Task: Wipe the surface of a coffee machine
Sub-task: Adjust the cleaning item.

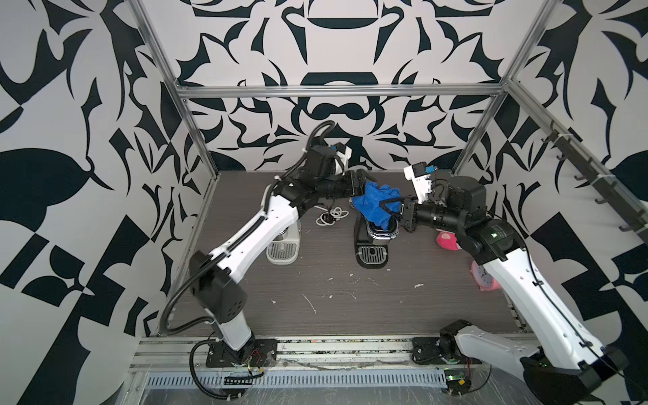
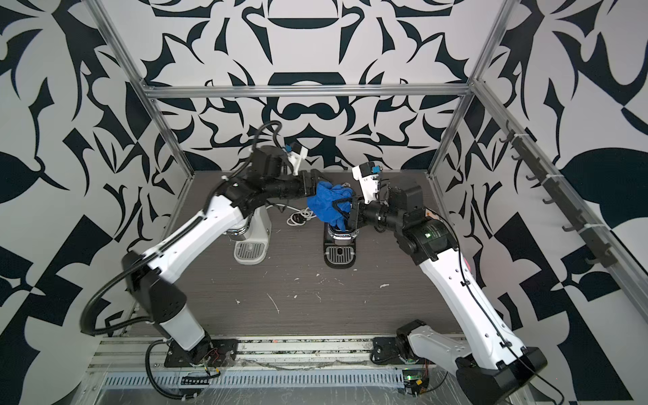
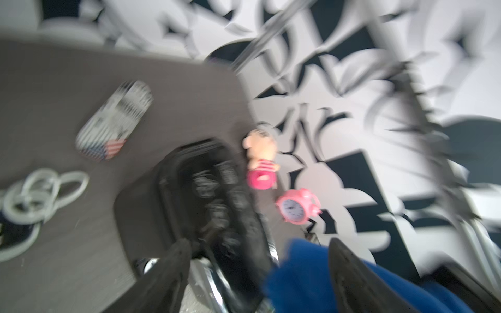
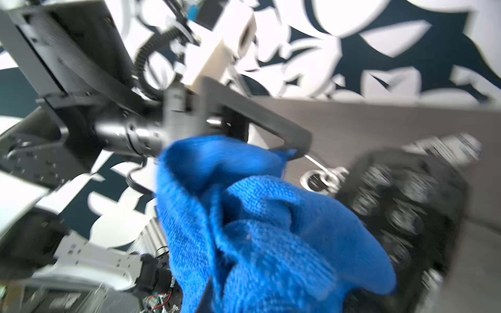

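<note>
A blue cloth (image 1: 375, 196) is gripped by the right pincer (image 1: 388, 207) over the black coffee machine (image 1: 372, 254). The left pincer (image 3: 257, 252) is held open.

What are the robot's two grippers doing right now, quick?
Left gripper: open, jaws wide apart.
Right gripper: shut, holding the cloth.
</note>
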You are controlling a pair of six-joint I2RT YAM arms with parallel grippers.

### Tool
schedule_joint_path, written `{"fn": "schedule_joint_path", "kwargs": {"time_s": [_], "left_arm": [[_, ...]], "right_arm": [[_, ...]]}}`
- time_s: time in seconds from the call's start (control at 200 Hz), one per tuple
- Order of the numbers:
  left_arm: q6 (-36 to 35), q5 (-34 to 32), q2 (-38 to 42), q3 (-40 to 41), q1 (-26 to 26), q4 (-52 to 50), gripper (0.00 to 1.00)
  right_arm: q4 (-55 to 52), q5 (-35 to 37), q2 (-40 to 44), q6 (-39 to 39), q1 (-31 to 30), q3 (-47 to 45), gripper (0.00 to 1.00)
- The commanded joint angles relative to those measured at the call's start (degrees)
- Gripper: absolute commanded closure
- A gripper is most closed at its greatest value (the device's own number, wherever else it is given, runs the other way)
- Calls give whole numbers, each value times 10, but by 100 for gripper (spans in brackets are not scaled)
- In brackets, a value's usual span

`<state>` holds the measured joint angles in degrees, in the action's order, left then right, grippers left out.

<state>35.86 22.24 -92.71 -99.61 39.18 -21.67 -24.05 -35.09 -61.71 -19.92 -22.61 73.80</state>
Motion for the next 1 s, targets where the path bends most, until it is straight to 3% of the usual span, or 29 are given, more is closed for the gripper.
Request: {"fn": "schedule_joint_path", "kwargs": {"time_s": [0.0, 0.035, 0.17, 0.38, 0.615, 0.68, 0.74, 0.765, 0.995], "left_arm": [[-90, 156, 66, 47, -1, 46, 16], [-93, 183, 80, 62, -1, 53, 11], [-68, 264, 113, 113, 7, 105, 10], [-72, 279, 100, 138, 27, 100, 14], [-80, 319, 94, 148, 26, 140, 61], [-74, 312, 100, 157, 25, 161, 58], [-73, 290, 107, 161, 22, 165, 37], [-71, 279, 110, 165, 19, 168, 33], [17, 264, 155, 243, -13, 315, 33]], "right_arm": [[132, -124, 19, 53, -3, -17, 100], [160, -141, 21, 45, -3, -25, 100], [287, -198, 22, -20, -3, -56, 100], [405, -241, 14, -102, -3, -86, 100], [465, -279, -5, -157, -3, -80, 100], [434, -268, -1, -139, -3, -80, 100], [405, -249, 3, -121, -2, -82, 100], [397, -242, 4, -118, -2, -82, 100], [400, -260, -15, -143, -1, -67, 100]]}}
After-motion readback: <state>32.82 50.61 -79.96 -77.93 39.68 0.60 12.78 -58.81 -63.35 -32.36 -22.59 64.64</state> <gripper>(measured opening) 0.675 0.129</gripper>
